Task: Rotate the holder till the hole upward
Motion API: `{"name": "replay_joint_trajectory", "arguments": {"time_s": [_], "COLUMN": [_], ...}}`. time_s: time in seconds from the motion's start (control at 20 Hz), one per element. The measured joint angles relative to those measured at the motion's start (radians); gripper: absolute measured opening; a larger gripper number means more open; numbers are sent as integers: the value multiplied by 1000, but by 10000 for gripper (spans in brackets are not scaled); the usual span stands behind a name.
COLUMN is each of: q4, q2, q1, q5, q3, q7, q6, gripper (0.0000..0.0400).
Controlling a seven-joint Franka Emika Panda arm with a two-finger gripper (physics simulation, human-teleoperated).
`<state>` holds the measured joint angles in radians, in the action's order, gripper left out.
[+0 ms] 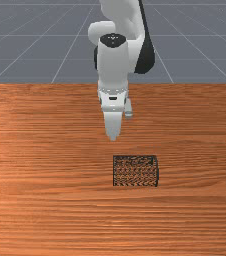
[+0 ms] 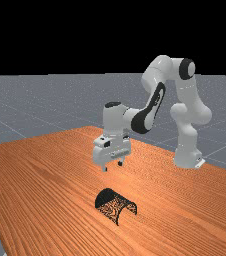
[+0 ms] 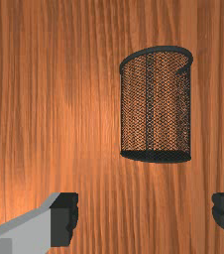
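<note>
An orange-brown wooden bench [image 1: 35, 215] carries the scene, the lone prop lying on its bare grain. Over it reaches a white-and-grey Panda arm [image 2: 187, 135], bent at the elbow. At its end the pincer [image 2: 112, 167] hangs spread and unladen above the wood, beside and higher than its quarry, touching nothing. Below, toward the front view's right, a black mesh pen holder [image 1: 135, 171] lies on its side (hardly the pose for pens). Its dark closed base [image 3: 156, 157] faces the pincer's side; the rimmed mouth [image 3: 156, 49] points away, sideways rather than up. By all appearances the job is at its start: the approach is partly made, while grip, lift, quarter-turn and upright set-down all remain. Two black-padded fingers [image 3: 63, 219] stand wide apart.
</note>
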<state>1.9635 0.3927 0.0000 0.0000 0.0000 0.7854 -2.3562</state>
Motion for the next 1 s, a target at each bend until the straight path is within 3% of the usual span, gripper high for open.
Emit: {"name": "replay_joint_trajectory", "arguments": {"time_s": [0.05,0.1,0.15,0.25,0.3,0.35,0.45,0.6,0.7,0.75,0.8,1.0], "q4": [0,0,0,0,-8,-1,-1,-5,-13,-13,-21,-49], "q2": [0,0,0,0,3,0,0,3,8,10,13,31], "q1": [0,0,0,0,1,-1,0,42,72,57,95,150], "q5": [0,0,0,0,0,8,14,-1,-5,34,-6,-12], "q3": [0,0,0,0,0,4,8,3,11,41,20,28], "q7": [0,0,0,0,-2,2,1,-113,-161,-92,-195,-300], "q6": [0,0,0,0,13,1,1,3,5,2,8,18], "gripper": [243,148,90,33,177,265,350,389,396,397,399,400]}}
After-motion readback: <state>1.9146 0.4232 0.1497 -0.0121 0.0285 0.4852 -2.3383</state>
